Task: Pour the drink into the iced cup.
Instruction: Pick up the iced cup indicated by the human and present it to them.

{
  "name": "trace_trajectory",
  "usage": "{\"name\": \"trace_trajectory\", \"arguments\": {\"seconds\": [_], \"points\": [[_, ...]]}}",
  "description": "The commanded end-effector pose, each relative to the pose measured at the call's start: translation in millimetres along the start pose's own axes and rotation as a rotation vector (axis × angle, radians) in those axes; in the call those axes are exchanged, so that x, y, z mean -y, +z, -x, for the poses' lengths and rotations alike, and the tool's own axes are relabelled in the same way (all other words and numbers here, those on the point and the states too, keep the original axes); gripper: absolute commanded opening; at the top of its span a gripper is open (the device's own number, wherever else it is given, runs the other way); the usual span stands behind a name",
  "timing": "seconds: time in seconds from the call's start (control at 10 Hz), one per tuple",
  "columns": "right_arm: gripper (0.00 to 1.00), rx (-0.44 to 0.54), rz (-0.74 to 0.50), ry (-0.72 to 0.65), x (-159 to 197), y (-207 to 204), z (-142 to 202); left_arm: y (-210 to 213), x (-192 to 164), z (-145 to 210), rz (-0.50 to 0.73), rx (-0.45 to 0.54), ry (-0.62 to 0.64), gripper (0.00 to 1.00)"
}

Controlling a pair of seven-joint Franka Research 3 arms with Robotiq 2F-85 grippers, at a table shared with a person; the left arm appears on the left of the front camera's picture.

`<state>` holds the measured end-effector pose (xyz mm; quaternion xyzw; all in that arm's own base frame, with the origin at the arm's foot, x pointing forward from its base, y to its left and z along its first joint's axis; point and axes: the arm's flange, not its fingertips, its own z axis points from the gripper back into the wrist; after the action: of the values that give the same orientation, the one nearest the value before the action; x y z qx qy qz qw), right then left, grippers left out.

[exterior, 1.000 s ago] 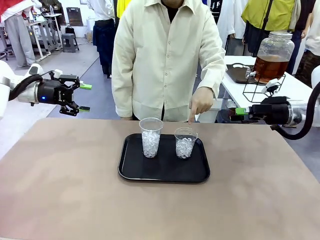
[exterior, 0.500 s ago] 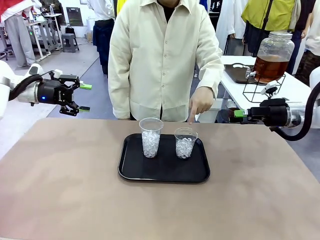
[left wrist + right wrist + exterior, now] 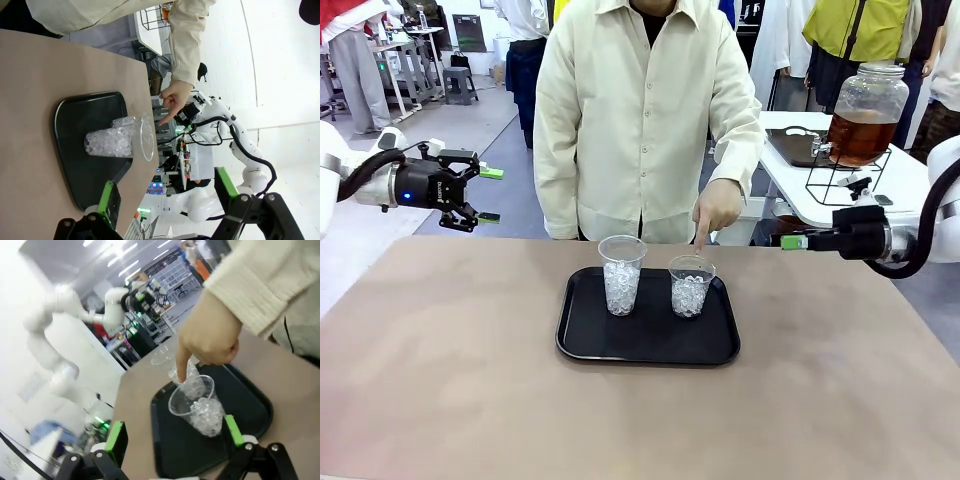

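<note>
Left gripper [image 3: 488, 195] and right gripper [image 3: 792, 241] hang open and empty either side of the tray [image 3: 582, 340]. Beyond its right, the jar [image 3: 868, 95] holds the drink [image 3: 860, 138]. A hand [image 3: 718, 207] points at the tray's right-hand cup [image 3: 691, 287]: choosing step. Next, I judge, the right gripper must grasp that cup.

Bare table [image 3: 440, 380] lies open on both sides of the black tray [image 3: 650, 352], low room for my right pincer [image 3: 791, 241]. The person's hand [image 3: 719, 207] hangs over the right iced cup [image 3: 691, 286], finger pointing down at its rim, barring the way from above. The left iced cup [image 3: 621, 275] stands near on its other side.
</note>
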<state>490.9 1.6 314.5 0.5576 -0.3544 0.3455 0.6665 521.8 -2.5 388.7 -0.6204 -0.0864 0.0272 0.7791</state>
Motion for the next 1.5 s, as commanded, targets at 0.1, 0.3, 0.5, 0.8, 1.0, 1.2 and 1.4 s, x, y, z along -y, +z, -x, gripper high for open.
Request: {"name": "trace_trajectory", "arguments": {"seconds": [0.1, 0.3, 0.5, 0.8, 1.0, 1.2, 1.4], "points": [[1.00, 0.016, 0.038, 0.262, 0.6, -19.6, 28.6, 0.8, 1.5, 0.1, -0.002, 0.004, -0.003, 1.00], [1.00, 0.015, 0.059, 0.351, 6.6, -33.7, 39.4, 0.8, 1.5, 0.1, -0.002, 0.004, -0.003, 1.00], [1.00, -0.022, 0.043, 0.347, 14.8, -47.7, 46.3, 0.8, 1.5, 0.1, -0.002, 0.004, -0.003, 1.00], [1.00, -0.024, 0.024, 0.336, 8.3, -37.9, 45.6, 0.8, 1.5, 0.1, -0.002, 0.004, -0.003, 1.00], [1.00, -0.024, 0.024, 0.336, 8.3, -37.9, 45.6, 0.8, 1.5, 0.1, -0.002, 0.004, -0.003, 1.00], [1.00, -0.030, 0.017, 0.393, 18.2, -44.4, 52.8, 0.8, 1.5, 0.1, -0.002, 0.004, -0.003, 1.00], [1.00, -0.026, -0.022, 0.472, 30.6, -56.4, 57.4, 0.8, 1.5, 0.1, -0.002, 0.004, -0.003, 1.00]]}}
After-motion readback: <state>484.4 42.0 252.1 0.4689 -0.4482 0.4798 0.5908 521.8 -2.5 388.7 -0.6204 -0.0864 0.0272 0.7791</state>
